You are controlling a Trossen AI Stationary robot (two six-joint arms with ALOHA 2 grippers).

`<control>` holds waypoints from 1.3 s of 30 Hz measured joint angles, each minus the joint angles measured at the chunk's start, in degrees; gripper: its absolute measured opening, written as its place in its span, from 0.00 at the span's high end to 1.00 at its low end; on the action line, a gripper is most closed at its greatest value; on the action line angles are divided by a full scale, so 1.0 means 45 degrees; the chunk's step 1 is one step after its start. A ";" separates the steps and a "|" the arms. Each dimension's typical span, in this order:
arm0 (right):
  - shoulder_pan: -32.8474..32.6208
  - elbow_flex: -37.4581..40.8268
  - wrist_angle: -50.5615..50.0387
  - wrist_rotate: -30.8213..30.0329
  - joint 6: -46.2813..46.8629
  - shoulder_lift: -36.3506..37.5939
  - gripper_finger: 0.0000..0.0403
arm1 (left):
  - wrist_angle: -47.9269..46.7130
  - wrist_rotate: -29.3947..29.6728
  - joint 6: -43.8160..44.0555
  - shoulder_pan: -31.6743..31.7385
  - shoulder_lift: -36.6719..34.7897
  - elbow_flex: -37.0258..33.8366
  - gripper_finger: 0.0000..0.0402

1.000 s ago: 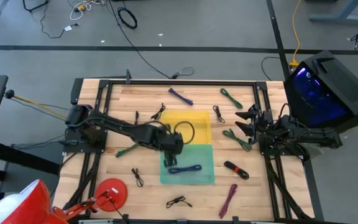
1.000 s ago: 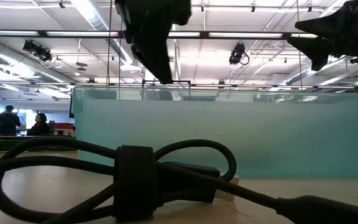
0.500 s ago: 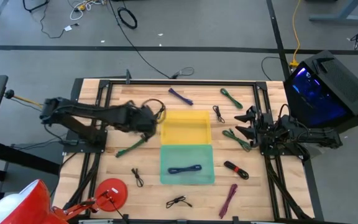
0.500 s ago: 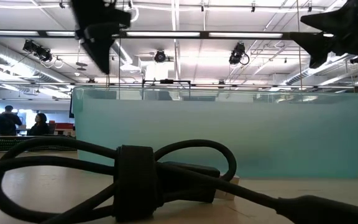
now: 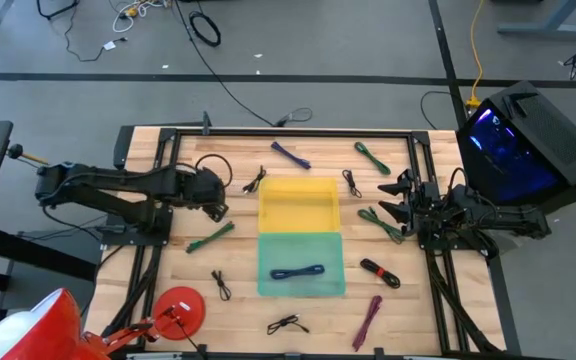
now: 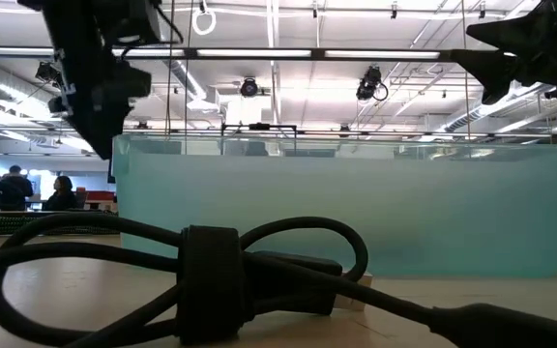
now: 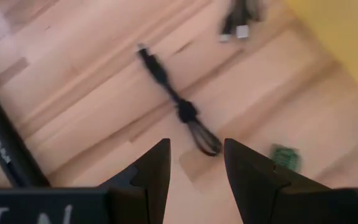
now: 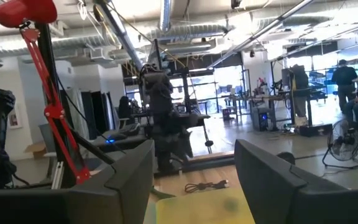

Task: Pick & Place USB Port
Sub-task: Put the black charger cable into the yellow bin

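A blue USB cable (image 5: 298,272) lies flat on the floor of the green bin (image 5: 268,285), with the yellow bin (image 5: 298,203) just behind it. My left gripper (image 5: 218,203) hangs over the wood to the left of the yellow bin, pointing steeply down. It is open, with nothing between its fingers (image 7: 194,146). Below it a small black cable (image 7: 179,106) lies on the table. My right gripper (image 5: 390,198) waits open at the table's right side (image 8: 194,162). In the low view the left arm (image 6: 95,87) shows at upper left.
Loose bundled cables lie around the bins: black (image 5: 255,180), green (image 5: 208,238), purple (image 5: 290,154), green (image 5: 371,155), red-and-black (image 5: 380,272), magenta (image 5: 368,320), black (image 5: 286,323). A black cable (image 6: 211,280) lies right before the low camera. Black frame rails (image 5: 288,132) edge the table.
My left gripper has drawn back from above the green bin toward the table's left edge, passing the yellow bin's near-left corner and rolling its wrist on the way. The blue cable has stayed in the green bin.
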State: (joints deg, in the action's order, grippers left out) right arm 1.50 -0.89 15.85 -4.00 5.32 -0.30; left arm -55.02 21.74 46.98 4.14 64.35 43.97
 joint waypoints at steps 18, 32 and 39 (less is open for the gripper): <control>0.0000 0.0000 -0.0003 0.0128 0.0026 0.0000 0.45 | 0.4066 -0.2714 -0.1636 0.4355 0.0034 -0.2578 0.39; 0.0002 0.0000 -0.0003 0.0133 -0.0012 0.0000 0.45 | 0.6046 -0.3453 -0.1293 0.4785 0.0953 -0.3202 0.44; 0.0000 0.0000 -0.0008 0.0133 -0.0029 0.0000 0.45 | 0.6586 -0.3295 -0.1264 0.4781 0.2345 -0.3202 0.45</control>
State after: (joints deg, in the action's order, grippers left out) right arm 1.50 -0.89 15.81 -3.40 5.19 -0.30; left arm -25.39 6.91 41.30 25.65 74.90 29.56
